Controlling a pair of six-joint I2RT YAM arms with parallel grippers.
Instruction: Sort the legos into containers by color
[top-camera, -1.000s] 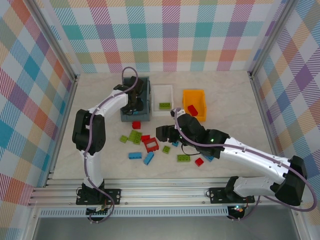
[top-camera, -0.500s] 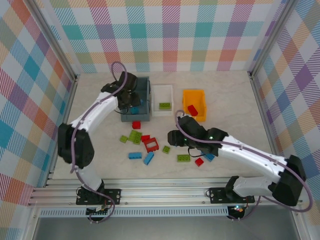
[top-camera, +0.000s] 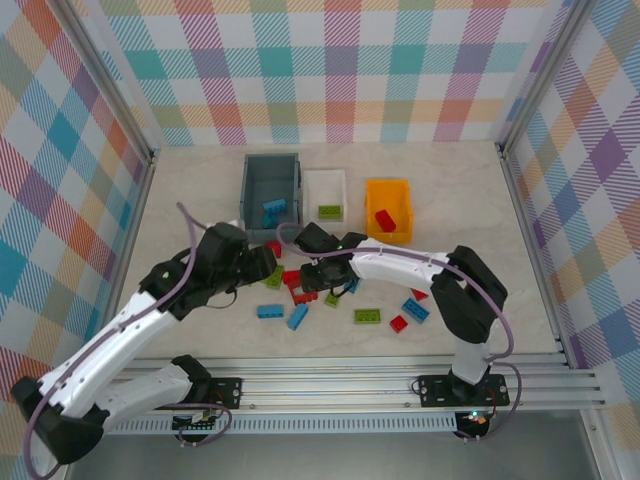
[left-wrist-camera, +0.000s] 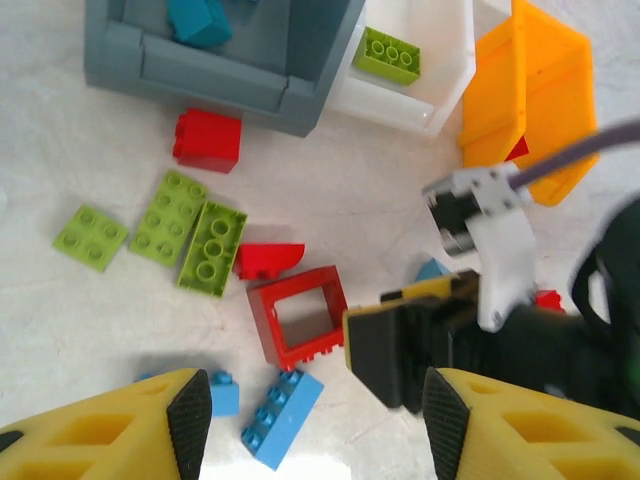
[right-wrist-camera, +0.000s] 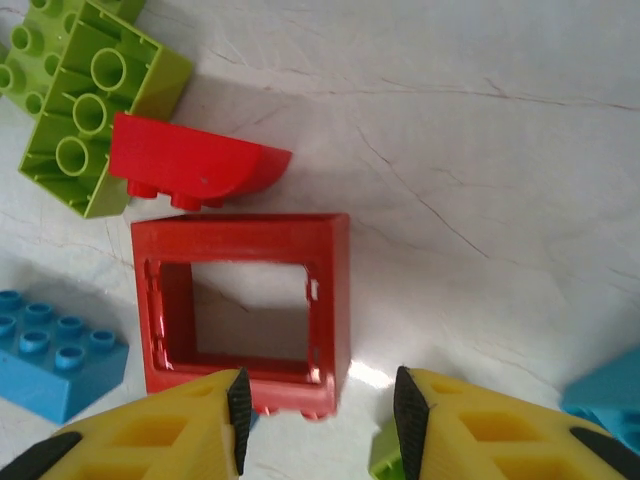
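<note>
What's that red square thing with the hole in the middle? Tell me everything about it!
The red frame is a shiny plastic square with an open middle and small studs along one edge. It lies flat on the pale table. A red curved brick sits right beside it. The right gripper hovers over one side, fingers apart, not pinching it.

Red, blue and green legos (top-camera: 270, 311) lie scattered before three containers (top-camera: 245, 190).

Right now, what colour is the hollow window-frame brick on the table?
Red. The frame brick shows best in the right wrist view.
</note>
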